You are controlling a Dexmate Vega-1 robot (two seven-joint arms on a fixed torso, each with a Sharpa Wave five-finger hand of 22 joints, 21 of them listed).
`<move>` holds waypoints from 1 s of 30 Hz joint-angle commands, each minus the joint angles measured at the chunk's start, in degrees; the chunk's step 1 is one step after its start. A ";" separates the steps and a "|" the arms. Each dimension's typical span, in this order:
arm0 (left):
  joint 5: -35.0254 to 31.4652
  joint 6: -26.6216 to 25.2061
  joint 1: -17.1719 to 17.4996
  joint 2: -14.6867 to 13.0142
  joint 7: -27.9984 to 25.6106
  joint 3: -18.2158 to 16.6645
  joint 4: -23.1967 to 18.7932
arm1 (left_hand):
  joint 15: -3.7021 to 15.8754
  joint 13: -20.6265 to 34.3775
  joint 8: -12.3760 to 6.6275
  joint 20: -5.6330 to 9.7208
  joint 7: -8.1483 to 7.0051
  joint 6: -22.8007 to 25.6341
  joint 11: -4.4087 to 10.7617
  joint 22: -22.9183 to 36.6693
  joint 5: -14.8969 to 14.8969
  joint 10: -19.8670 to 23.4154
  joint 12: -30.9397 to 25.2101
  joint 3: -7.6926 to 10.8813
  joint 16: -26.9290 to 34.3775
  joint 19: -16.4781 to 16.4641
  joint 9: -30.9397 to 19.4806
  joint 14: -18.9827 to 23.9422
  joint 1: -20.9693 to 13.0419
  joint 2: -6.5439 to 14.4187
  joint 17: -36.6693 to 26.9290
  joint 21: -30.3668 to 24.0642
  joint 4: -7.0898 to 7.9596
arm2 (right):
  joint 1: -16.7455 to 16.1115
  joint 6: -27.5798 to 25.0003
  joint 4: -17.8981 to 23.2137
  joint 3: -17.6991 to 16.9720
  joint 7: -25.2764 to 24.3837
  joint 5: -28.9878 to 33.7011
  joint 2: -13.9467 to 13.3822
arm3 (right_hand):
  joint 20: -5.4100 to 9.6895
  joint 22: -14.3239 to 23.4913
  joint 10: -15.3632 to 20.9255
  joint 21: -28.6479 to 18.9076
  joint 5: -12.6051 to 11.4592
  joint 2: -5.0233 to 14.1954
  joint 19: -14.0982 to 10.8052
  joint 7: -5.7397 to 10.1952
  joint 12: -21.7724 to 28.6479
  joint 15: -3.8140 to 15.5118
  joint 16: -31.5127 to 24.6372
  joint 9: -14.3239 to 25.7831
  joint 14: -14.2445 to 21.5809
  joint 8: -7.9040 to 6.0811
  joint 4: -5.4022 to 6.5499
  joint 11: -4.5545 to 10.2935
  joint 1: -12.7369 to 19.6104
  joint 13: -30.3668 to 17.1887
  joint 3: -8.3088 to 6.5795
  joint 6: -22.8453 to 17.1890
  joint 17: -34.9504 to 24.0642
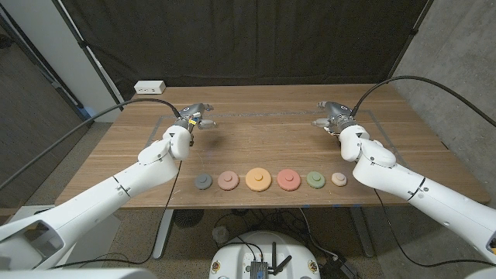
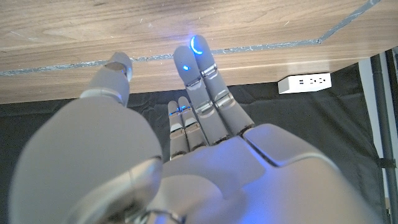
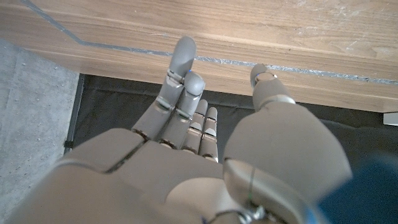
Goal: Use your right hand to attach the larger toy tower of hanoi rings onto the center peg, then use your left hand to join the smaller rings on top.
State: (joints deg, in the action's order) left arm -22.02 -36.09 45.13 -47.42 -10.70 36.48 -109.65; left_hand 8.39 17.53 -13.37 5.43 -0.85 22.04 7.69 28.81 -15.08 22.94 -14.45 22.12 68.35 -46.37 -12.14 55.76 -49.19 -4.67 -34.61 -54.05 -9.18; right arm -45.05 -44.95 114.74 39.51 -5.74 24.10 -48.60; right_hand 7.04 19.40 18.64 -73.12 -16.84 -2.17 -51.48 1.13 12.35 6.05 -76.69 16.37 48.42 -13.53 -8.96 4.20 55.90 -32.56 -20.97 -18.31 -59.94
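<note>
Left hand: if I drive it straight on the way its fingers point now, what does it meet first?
Probably nothing soon. The left hand points toward the table's far edge, over bare wood; the white power strip lies off to its left. The rings lie behind it. Depth is uncertain.

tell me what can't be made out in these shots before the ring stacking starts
- Center peg: no upright peg can be made out among the six discs in the head view; too small.
- Ring holes: too small there.
- Left hand and right hand: small and distant in the head view.
- Discs: both wrist views face the table's far edge.
</note>
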 commanded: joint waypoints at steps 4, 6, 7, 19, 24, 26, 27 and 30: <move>2.27 2.87 3.23 0.99 -4.81 -1.89 -1.55 | 4.07 0.54 -0.39 4.87 -0.05 1.37 -0.05 0.23 -0.44 1.53 -0.81 -0.52 1.15 -0.64 -0.09 0.57 -0.37 0.82 -0.16 -0.96 -0.09 | -1.82 0.79 2.91 -1.82 1.73 -2.89 -4.99 | 5.15 -0.20 0.02 -0.46 -0.39 0.08 0.51 0.44 0.01 6.39 0.09 0.33 -0.57 -0.13 -0.10 -0.15 0.07 -0.35 0.36 -0.14 -0.03; 2.32 2.48 3.02 1.42 -4.65 -1.60 -1.50 | 4.07 0.61 -0.40 4.83 -0.03 1.47 -0.03 0.22 -0.45 1.59 -0.80 -0.61 1.42 -0.56 -0.09 0.74 -0.43 0.82 -0.26 -1.05 -0.12 | -2.58 0.71 3.49 -2.31 1.62 -3.46 -5.44 | 5.15 -0.27 0.07 -0.58 -0.43 0.11 0.57 0.50 0.03 6.40 0.07 0.35 -0.58 -0.14 -0.09 -0.16 0.07 -0.41 0.43 -0.20 -0.01; 2.45 2.57 2.94 1.64 -4.68 -1.53 -1.41 | 4.07 0.62 -0.39 4.86 -0.02 1.45 -0.07 0.22 -0.45 1.59 -0.80 -0.63 1.43 -0.57 -0.09 0.73 -0.43 0.82 -0.24 -1.07 -0.12 | -3.10 0.46 4.04 -2.68 1.53 -3.82 -5.69 | 5.15 -0.32 0.03 -0.61 -0.46 0.12 0.62 0.49 0.01 6.40 -0.16 0.36 -0.37 -0.16 -0.11 -0.14 0.10 -0.43 0.46 -0.23 -0.24; 4.71 3.68 4.78 0.18 -5.13 -3.51 -2.06 | 4.06 0.93 -0.33 4.86 0.01 1.69 -0.01 0.16 -0.50 1.74 -0.70 -1.12 1.77 -0.39 -0.11 0.61 -0.57 0.88 0.27 -1.59 -0.11 | -8.99 -0.99 10.37 -4.59 -2.75 -4.07 -7.68 | 5.15 -0.91 0.10 -1.23 -0.67 0.11 1.40 0.48 0.01 6.39 0.37 0.45 -1.33 -0.20 -0.17 -0.21 0.26 -0.80 0.97 -0.37 0.45; 5.46 4.39 4.90 -0.46 -5.05 -4.04 -1.44 | 4.05 1.07 -0.23 4.84 -0.02 1.63 -0.07 0.11 -0.51 1.83 -0.66 -1.38 1.98 -0.47 -0.11 0.62 -0.55 0.87 0.47 -1.89 -0.08 | -10.11 -1.95 12.33 -4.67 -2.37 -3.88 -8.91 | 5.16 -1.32 -0.10 -1.71 -0.76 0.15 1.72 0.56 -0.09 6.40 0.45 0.49 -1.60 -0.07 -0.17 -0.18 0.36 -1.03 1.33 -0.14 0.82; 5.19 4.49 4.86 -0.40 -5.57 -3.97 -1.29 | 4.06 1.12 -0.22 4.85 0.01 1.65 -0.06 0.09 -0.52 1.84 -0.64 -1.45 1.95 -0.53 -0.11 0.55 -0.55 0.90 0.64 -2.00 -0.06 | -11.28 -1.84 13.08 -5.58 -2.62 -4.89 -9.31 | 5.15 -1.29 -0.08 -1.86 -0.76 0.16 1.72 0.70 -0.08 6.39 0.44 0.50 -1.61 0.01 -0.15 -0.16 0.36 -1.06 1.39 0.04 0.87; 5.02 4.39 4.80 -0.47 -5.64 -3.92 -1.36 | 4.05 1.16 -0.20 4.85 0.02 1.65 0.16 0.08 -0.53 1.92 -0.65 -1.52 2.04 -0.51 -0.12 0.59 -0.56 0.92 0.70 -2.07 -0.05 | -11.72 -1.81 13.48 -5.81 -2.53 -5.26 -9.61 | 5.15 -1.33 -0.02 -1.86 -0.77 0.16 1.77 0.75 -0.06 6.39 0.45 0.50 -1.64 0.04 -0.16 -0.17 0.36 -1.07 1.41 0.12 0.90; 4.71 4.54 4.67 -0.53 -6.03 -3.92 -1.40 | 4.05 1.23 -0.20 4.92 -0.04 1.76 0.09 0.05 -0.54 1.88 -0.59 -1.65 2.23 -0.51 -0.12 0.71 -0.54 0.95 0.73 -2.21 -0.03 | -13.61 -2.18 15.01 -6.70 -3.36 -5.80 -10.54 | 5.14 -1.49 0.03 -2.04 -0.79 0.17 1.97 0.87 -0.05 6.39 0.28 0.52 -1.54 0.17 -0.14 0.63 0.37 -1.16 1.57 0.44 0.85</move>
State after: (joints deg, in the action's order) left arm -17.66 -32.41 49.43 -47.24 -15.71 33.24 -111.36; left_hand 8.40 18.50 -13.37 5.43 -0.89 23.30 7.67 28.70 -15.08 24.38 -14.86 20.77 70.22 -46.38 -12.14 56.20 -49.73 -4.11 -33.70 -55.95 -9.25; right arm -53.81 -46.25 125.10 35.03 -7.69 20.03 -56.54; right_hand 6.61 17.86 18.64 -74.81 -17.39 -2.17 -49.89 1.74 12.35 5.53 -76.24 16.63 46.88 -13.53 -9.10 4.20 55.89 -33.55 -19.57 -18.11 -58.88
